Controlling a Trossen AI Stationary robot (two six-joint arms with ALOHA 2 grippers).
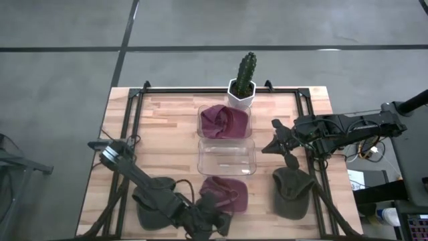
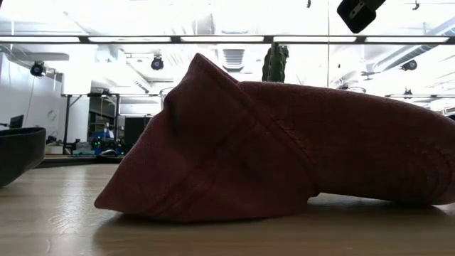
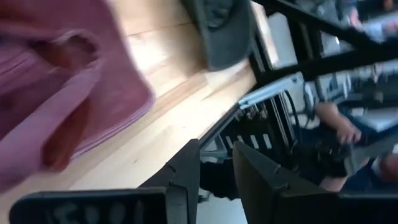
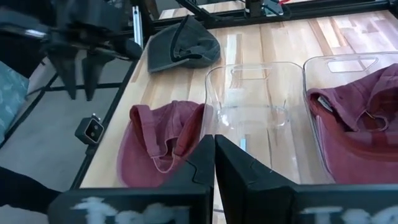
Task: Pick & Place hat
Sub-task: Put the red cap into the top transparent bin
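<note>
Lying flat on the light wooden slatted table (image 1: 167, 140), near its front edge: a maroon fabric cap (image 1: 226, 193), loose and crumpled, just in front of an empty clear plastic bin (image 1: 227, 158). Filling most of the low view too, brim pointing right. Not in either bin, not in any grip.

Behind the empty bin, touching end to end: a second clear plastic bin (image 1: 225, 122) with another maroon fabric cap (image 1: 223, 122) bundled inside. Further back at the table's rear edge, a green cactus in a white faceted pot (image 1: 243, 83).

Left gripper (image 1: 212, 222) down at the front edge, just beside the loose maroon cap's near side, fingers (image 3: 184, 174) parted a little with nothing between them. Under that arm, a dark grey-green cap (image 1: 150, 204) lying on the table.

Right gripper (image 1: 281, 146) hanging over the right side of the table, just beside the empty bin, fingers (image 4: 198, 163) pressed together on nothing. Right in front of it, a second dark grey-green cap (image 1: 291, 193) resting near the front right corner.
</note>
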